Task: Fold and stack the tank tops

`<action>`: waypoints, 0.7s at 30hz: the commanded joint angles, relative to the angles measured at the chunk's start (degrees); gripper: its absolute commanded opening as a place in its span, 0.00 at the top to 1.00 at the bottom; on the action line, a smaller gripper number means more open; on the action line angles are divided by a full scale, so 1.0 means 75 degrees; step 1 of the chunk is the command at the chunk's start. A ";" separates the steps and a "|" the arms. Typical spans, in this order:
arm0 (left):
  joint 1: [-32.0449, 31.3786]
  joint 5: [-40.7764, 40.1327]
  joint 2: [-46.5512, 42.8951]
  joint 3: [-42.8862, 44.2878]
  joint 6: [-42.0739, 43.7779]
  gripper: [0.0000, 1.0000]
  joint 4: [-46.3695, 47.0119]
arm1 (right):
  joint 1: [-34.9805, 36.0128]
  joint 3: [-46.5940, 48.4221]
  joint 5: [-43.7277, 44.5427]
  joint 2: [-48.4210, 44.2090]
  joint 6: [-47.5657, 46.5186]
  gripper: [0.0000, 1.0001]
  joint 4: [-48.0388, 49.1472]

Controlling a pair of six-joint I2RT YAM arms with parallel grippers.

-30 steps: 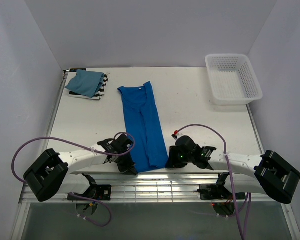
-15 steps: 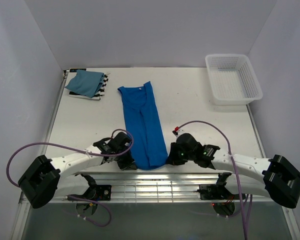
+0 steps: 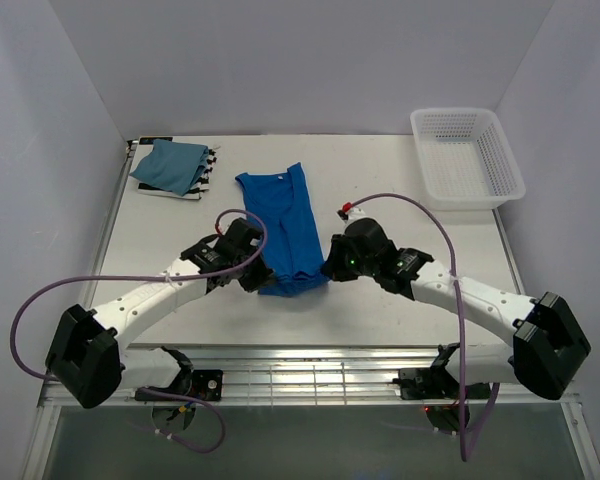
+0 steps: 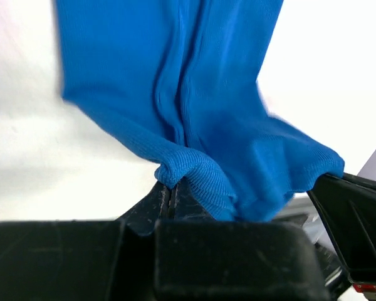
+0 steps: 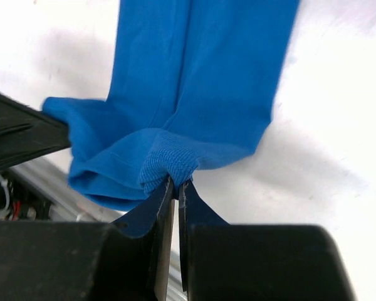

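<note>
Since the earlier frame, the near hem of the royal blue tank top [image 3: 280, 215] has moved from the table's near edge toward the centre, carried by both grippers. The lower part of the cloth now hangs lifted and bunched.

The left gripper [image 3: 258, 278] is clamped on the hem's left corner, the right gripper [image 3: 328, 270] on its right corner — each wrist view shows the fingers closed with ribbed hem pinched between them.

The neckline end lies flat, mid-table [image 3: 380, 200]. At far left the teal-blue tank top [image 3: 168, 163] lies on the striped tank top [image 3: 207, 172]. The white basket [image 3: 467, 160] stands at far right — well apart.
</note>
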 commanded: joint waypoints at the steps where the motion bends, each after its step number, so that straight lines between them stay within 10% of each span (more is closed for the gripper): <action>1: 0.0744 -0.0351 0.0227 0.0471 0.0461 1.00 -0.0052 | -0.0543 0.1008 0.0042 0.0561 -0.0539 0.92 0.0015; 21: 0.2890 0.0587 0.3262 0.2605 0.1986 1.00 0.0828 | -0.2137 0.4585 -0.1927 0.4524 -0.1910 0.92 0.0423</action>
